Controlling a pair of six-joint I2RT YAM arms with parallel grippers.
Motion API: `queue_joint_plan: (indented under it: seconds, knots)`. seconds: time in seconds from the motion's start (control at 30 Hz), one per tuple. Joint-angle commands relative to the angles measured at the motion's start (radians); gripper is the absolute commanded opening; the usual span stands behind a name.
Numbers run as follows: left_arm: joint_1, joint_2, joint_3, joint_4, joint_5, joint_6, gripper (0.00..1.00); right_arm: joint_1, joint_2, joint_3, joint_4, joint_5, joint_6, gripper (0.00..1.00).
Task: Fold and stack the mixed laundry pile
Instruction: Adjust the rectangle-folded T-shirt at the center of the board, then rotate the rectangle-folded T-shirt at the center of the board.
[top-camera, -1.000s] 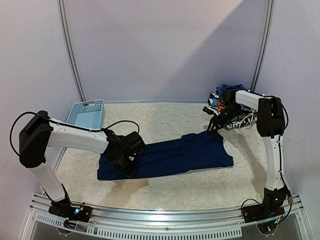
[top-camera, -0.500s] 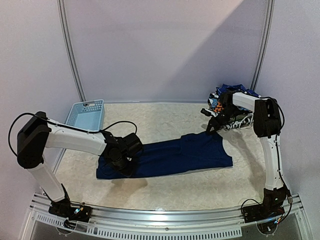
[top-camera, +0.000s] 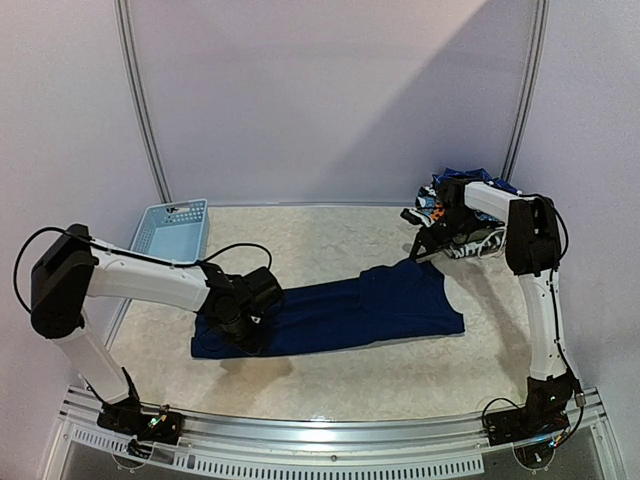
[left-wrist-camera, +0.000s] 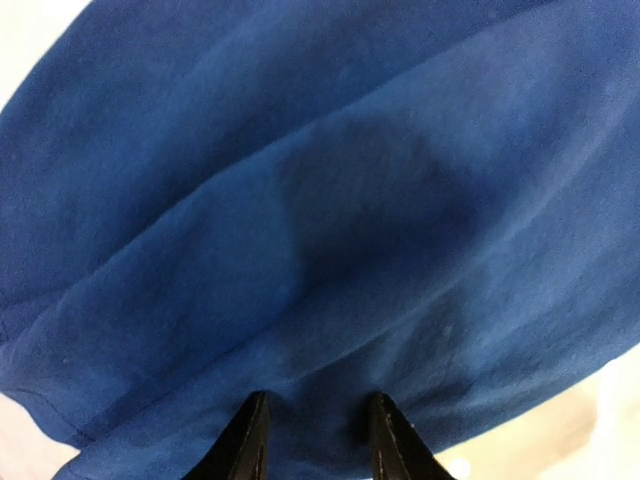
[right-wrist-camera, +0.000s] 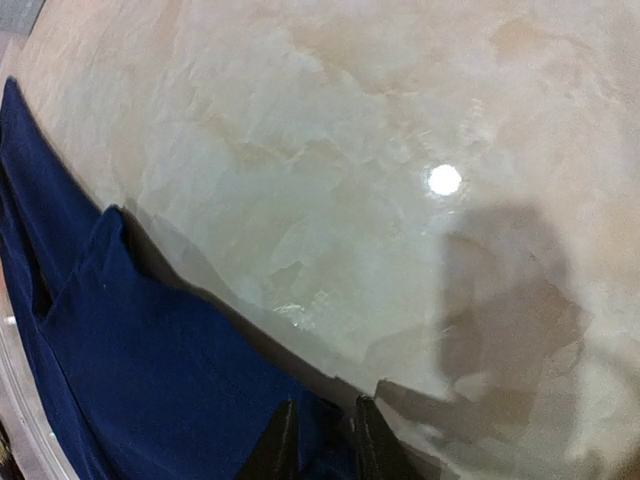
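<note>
A navy T-shirt (top-camera: 350, 308) lies stretched out across the middle of the table. My left gripper (top-camera: 243, 322) is down on its left part; in the left wrist view my left gripper (left-wrist-camera: 317, 445) has blue cloth (left-wrist-camera: 300, 230) bunched between its narrow-set fingers. My right gripper (top-camera: 419, 252) is shut on the shirt's far right corner; the right wrist view shows my right gripper (right-wrist-camera: 325, 445) pinching the navy edge (right-wrist-camera: 150, 380) just above the table. The rest of the laundry pile (top-camera: 447, 182) sits at the back right, partly hidden by the right arm.
A light-blue slotted basket (top-camera: 172, 228) stands at the back left. The beige tabletop (top-camera: 330, 240) runs between the basket and the pile. Grey walls close in the back and both sides.
The shirt has slid a little to the left, and its left end has moved slightly with my left gripper. My right gripper has shifted slightly up and left with the corner.
</note>
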Motion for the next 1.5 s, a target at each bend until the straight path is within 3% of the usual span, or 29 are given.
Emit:
queue_joint_plan:
  seconds: [0.0,0.17,0.3,0.43,0.53,0.67,0.87,1.3,1.47]
  knots:
    - [0.007,-0.038,-0.021,-0.06,-0.01,-0.001,0.36,0.006,0.023,0.033,0.048,0.031,0.05,0.31]
    - [-0.05,-0.131,0.044,-0.074,-0.031,0.105,0.42,0.002,-0.073,-0.03,0.027,0.052,0.038,0.46]
    - [-0.122,-0.19,0.128,-0.172,-0.05,0.272,0.48,0.0,-0.276,-0.167,0.041,0.102,0.015,0.56]
    - [-0.16,-0.133,0.207,-0.396,-0.039,0.417,0.51,0.0,-0.449,-0.334,0.043,0.099,-0.022,0.58]
    - [-0.182,-0.057,0.243,-0.521,-0.108,0.503,0.53,0.0,-0.552,-0.462,0.049,0.095,-0.038,0.58]
    - [-0.165,-0.004,0.272,-0.549,-0.149,0.551,0.52,-0.001,-0.638,-0.563,0.037,0.067,-0.047,0.58]
    - [-0.108,0.052,0.263,-0.538,-0.099,0.617,0.49,0.0,-0.73,-0.652,0.022,0.078,-0.068,0.59]
    - [-0.07,0.229,0.251,-0.513,-0.101,0.665,0.49,-0.001,-0.753,-0.708,0.008,0.083,-0.081,0.59]
    - [-0.074,0.268,0.248,-0.498,-0.054,0.677,0.36,-0.001,-0.752,-0.72,0.013,0.095,-0.082,0.58]
